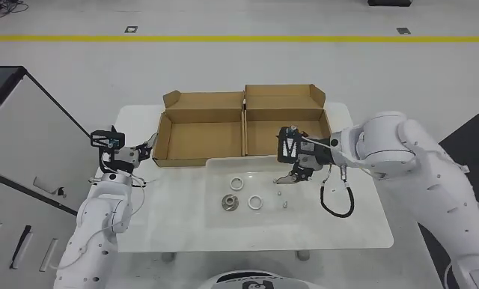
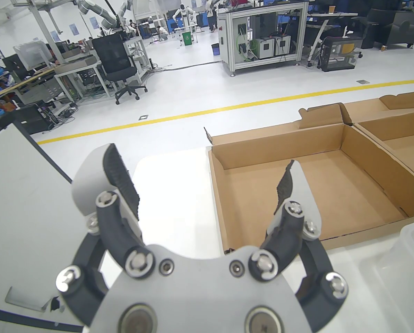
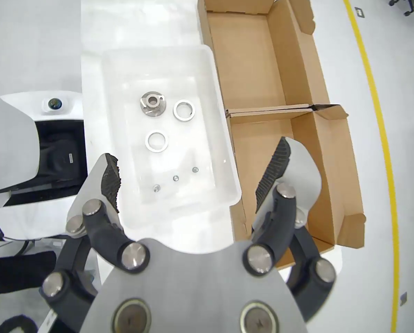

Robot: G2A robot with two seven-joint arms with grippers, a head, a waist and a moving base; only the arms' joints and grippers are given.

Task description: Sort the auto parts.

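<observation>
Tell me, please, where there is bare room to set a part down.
Both boxes are empty: the left box and right box. The table is bare left of the tray and in front of it. The tray's middle is crowded with rings, a hub and screws, below the open right gripper.

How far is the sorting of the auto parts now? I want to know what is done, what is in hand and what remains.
Done: nothing that shows; both cardboard boxes are empty.
In hand: nothing. The right gripper is open above the clear tray, and the left gripper is open near the boxes.
Left: the flanged hub, two rings and three small pieces, all in the tray.
</observation>
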